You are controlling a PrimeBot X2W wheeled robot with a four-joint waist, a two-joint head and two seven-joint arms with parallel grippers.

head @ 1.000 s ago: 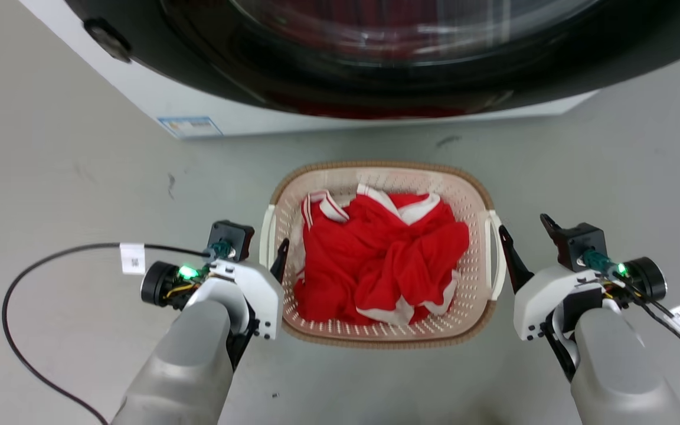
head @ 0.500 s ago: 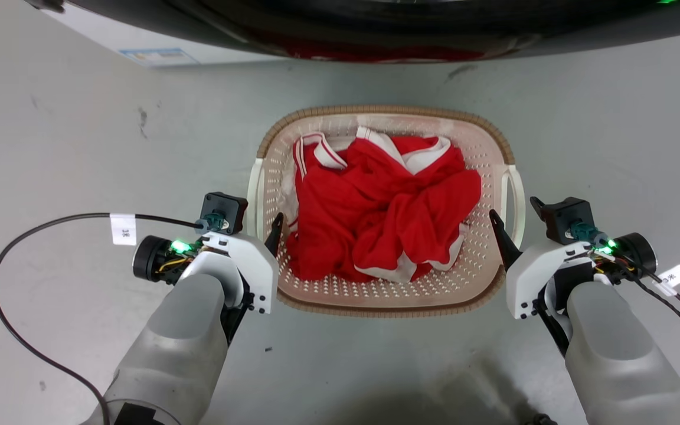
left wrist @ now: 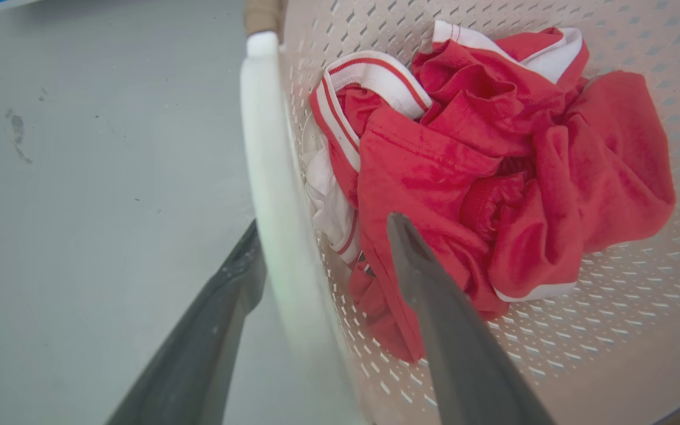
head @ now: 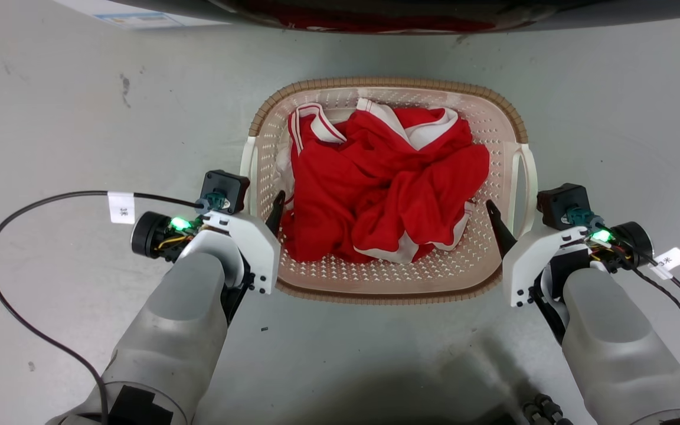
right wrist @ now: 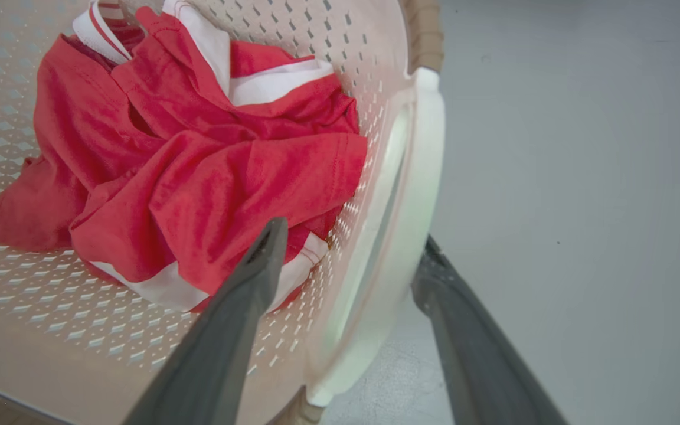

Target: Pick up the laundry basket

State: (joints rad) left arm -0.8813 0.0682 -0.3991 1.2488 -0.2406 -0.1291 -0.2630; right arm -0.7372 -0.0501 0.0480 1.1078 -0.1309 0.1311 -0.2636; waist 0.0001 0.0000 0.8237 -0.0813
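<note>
The laundry basket (head: 387, 84) sits on the floor (head: 51, 88), washing machine (head: 552, 13) just beyond it. Your left gripper (left wrist: 325, 227) and right gripper (right wrist: 353, 233) both stand open, each straddling one of the basket's white handles (right wrist: 425, 147). Close both together and squarely, then lift level so nothing tips.

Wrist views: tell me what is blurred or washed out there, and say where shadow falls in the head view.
Left wrist view: the left handle is smeared and soft close up, while the red garment is sharp. Right wrist view: the right handle glares pale. Head view: sharp, with a dark shadow on the floor at the bottom.
</note>
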